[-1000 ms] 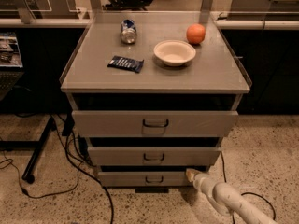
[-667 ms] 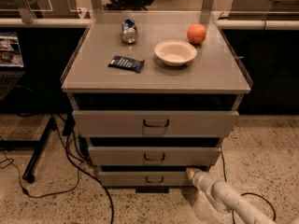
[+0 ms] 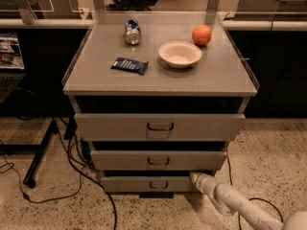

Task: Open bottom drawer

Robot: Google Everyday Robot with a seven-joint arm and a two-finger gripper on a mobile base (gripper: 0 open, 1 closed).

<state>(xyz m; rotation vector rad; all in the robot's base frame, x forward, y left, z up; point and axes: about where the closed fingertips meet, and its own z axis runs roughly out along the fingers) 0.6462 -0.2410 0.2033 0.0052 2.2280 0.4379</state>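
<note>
The bottom drawer (image 3: 129, 184) is the narrowest, lowest grey front of three, with a small dark loop handle (image 3: 158, 185). It sits close to the floor under the middle drawer (image 3: 158, 160) and the wide top drawer (image 3: 159, 126). My gripper (image 3: 194, 177) is at the end of a white arm coming from the lower right. Its tip is at the top right corner of the bottom drawer front, right of the handle and apart from it.
On the cabinet top (image 3: 96, 73) lie a crushed can (image 3: 132, 31), a dark snack packet (image 3: 129, 65), a white bowl (image 3: 180, 53) and an orange (image 3: 202, 34). Black cables (image 3: 79, 169) and a stand foot (image 3: 38, 155) lie on the floor at the left.
</note>
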